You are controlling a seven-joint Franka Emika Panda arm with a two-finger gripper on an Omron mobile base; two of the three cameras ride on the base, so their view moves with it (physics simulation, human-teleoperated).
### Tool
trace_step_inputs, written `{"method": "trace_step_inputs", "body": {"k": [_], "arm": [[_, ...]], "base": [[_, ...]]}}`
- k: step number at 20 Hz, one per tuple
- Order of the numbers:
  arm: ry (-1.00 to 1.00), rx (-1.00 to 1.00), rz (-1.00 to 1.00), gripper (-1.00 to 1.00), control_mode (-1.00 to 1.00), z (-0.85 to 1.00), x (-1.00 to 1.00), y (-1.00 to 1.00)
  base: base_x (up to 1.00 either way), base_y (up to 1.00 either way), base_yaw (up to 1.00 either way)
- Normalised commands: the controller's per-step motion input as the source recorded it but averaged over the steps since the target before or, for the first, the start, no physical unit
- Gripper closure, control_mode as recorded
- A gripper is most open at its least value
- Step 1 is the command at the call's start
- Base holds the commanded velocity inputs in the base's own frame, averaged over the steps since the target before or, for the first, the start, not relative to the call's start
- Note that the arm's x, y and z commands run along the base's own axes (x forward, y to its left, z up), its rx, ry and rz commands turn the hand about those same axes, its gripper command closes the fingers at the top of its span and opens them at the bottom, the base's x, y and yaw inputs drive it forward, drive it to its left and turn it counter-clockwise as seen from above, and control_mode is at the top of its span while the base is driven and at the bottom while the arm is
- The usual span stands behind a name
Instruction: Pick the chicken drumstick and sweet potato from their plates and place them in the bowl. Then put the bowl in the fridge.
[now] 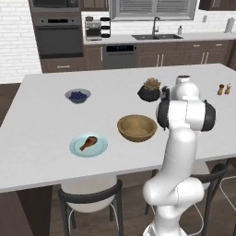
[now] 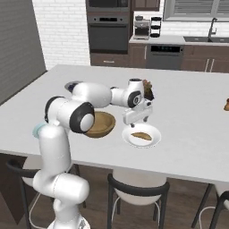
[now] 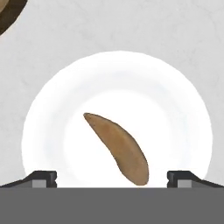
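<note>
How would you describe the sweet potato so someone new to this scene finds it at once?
On the long white counter, find the wooden bowl; beside it sits a white plate under the open gripper. The sweet potato lies on that plate: a tan curved oval with one pointed end, unlike the reddish drumstick on the blue plate.

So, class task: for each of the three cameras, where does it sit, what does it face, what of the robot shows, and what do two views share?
Left base view: behind the arm's left, facing the counter; the arm rises lower right.
Right base view: behind its right; the arm reaches from lower left, gripper above the sweet potato.
Hand view: on the hand, looking down at the sweet potato on the white plate; fingertips at the bottom.
Shared: both base views show the bowl.
</note>
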Motion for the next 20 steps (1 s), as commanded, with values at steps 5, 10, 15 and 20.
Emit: {"method": "trace_step_inputs", "body": {"k": [5, 10, 15, 20], "arm": [[0.0, 0.08, 0.07, -1.0, -1.0, -0.49, 0.0, -0.25], [0.0, 0.0, 0.06, -1.0, -1.0, -0.46, 0.06, -0.03], [0.0, 0.0, 0.09, -1.0, -1.0, -0.35, 0.13, 0.0], [0.0, 0.01, 0.09, -1.0, -1.0, -0.27, 0.1, 0.0]], "base": [[0.0, 0.0, 0.0], [0.0, 0.0, 0.0], [0.0, 0.0, 0.0], [0.0, 0.0, 0.0]]}}
